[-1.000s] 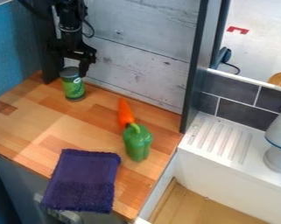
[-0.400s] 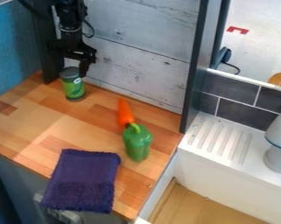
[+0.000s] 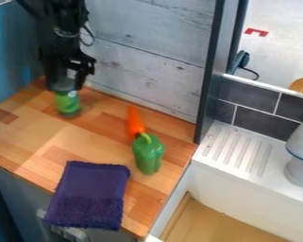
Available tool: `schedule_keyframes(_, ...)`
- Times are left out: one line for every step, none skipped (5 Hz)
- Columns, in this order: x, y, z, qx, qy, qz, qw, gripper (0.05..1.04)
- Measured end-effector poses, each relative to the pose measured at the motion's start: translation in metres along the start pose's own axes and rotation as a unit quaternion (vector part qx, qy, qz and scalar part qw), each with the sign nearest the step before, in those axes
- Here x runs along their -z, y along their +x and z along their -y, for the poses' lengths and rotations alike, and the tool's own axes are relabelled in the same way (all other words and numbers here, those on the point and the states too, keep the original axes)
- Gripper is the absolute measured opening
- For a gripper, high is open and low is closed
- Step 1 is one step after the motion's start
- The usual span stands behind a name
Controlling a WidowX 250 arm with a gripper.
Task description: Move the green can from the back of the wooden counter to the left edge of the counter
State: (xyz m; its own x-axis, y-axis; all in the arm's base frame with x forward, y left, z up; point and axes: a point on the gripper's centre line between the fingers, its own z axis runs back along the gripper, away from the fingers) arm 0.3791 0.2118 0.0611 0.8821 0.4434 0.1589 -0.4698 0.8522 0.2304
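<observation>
We are holding the can upright in the gripper, near the worktop's back left corner. The gripper's fingers are standing partly apart, one on each side of the can's upper part, and seem to be closing firmly on it. We are judging the grasp as done, with the release remaining; whether the blurred base is touching the worktop, we cannot tell. The carrot is lying towards the back edge, just behind the pepper, which is resting near the right edge. The towel is hanging over the front edge.
</observation>
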Motion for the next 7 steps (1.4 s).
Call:
schedule_keyframes(-0.035, -0.012, -0.014, -0.01, 0.014, 0.021, 0.9996, 0.859)
schedule_keyframes(-0.029, -0.032, -0.018, -0.002, 0.026, 0.006, 0.9997, 0.859)
schedule_keyframes(-0.014, -0.051, -0.026, 0.008, 0.03, -0.011, 0.9995, 0.859)
schedule_keyframes(0.007, -0.069, -0.043, 0.006, 0.038, -0.027, 0.9989, 0.859)
schedule_keyframes(0.015, -0.074, -0.051, 0.005, 0.031, -0.025, 0.9992, 0.859)
schedule_keyframes(0.024, -0.081, -0.06, 0.002, 0.024, -0.027, 0.9993, 0.859)
schedule_keyframes(0.024, -0.082, -0.061, 0.0, 0.013, -0.022, 0.9997, 0.902)
